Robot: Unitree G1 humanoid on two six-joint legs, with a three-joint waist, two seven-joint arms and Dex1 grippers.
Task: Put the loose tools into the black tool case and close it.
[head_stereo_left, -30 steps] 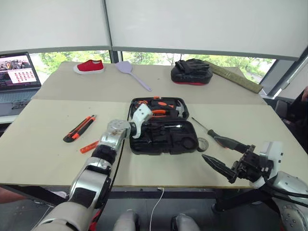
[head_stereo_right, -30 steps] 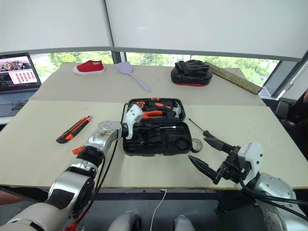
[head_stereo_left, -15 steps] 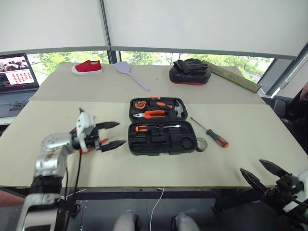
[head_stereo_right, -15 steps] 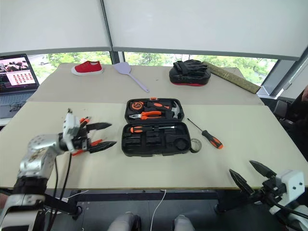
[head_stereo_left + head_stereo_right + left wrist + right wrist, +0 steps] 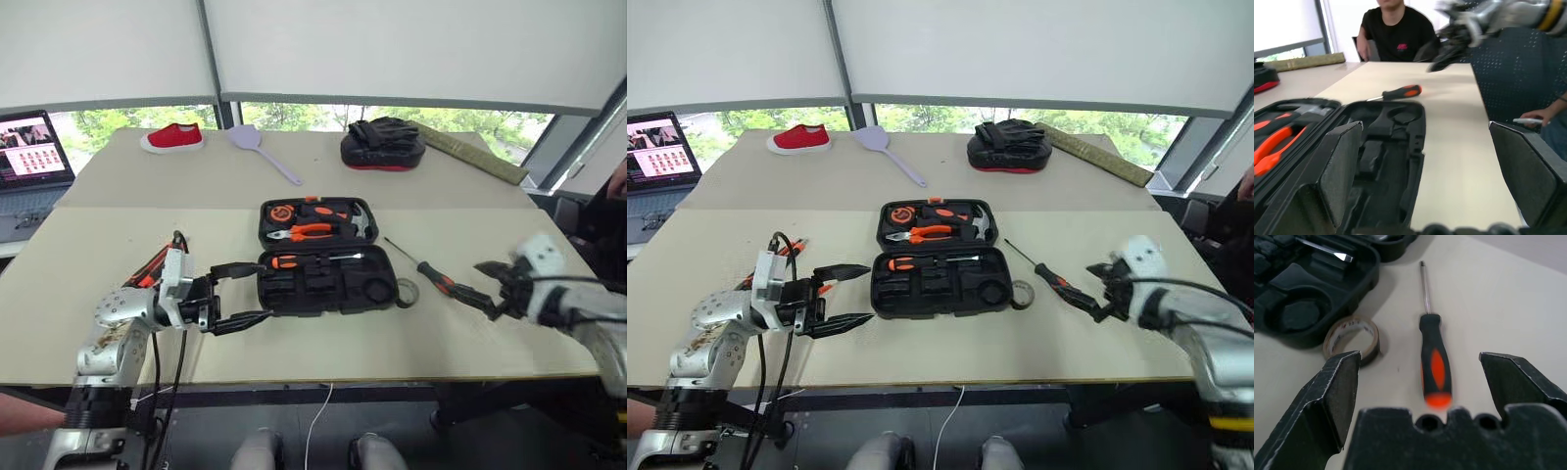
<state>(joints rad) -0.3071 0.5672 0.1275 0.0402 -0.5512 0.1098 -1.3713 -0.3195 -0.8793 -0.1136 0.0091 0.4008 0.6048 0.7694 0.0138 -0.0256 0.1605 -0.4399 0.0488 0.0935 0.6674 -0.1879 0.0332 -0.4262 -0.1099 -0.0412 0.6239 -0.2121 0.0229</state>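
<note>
The black tool case (image 5: 318, 286) lies open mid-table. Pliers (image 5: 302, 232) rest in its far half and an orange-handled screwdriver (image 5: 312, 259) in its near half. Just left of the case, my left gripper (image 5: 260, 291) is open and empty, pointing at it. The orange-and-black utility knife (image 5: 149, 266) lies partly hidden behind that hand. Right of the case are the grey tape roll (image 5: 1352, 339) and a loose screwdriver (image 5: 1432, 357). My right gripper (image 5: 482, 284) is open just beyond the screwdriver's handle end, apart from it.
At the table's far side lie a red shoe (image 5: 172, 137), a lilac spatula (image 5: 263, 149), a black padded mitt (image 5: 383, 145) and an olive strip (image 5: 475, 157). A laptop (image 5: 34, 157) stands far left. A person in a black shirt (image 5: 1396, 34) sits off to my right.
My left gripper opened, drew back out of the case and now stands left of it. My right gripper dipped below the table's front edge, then swung forward to the loose screwdriver.
</note>
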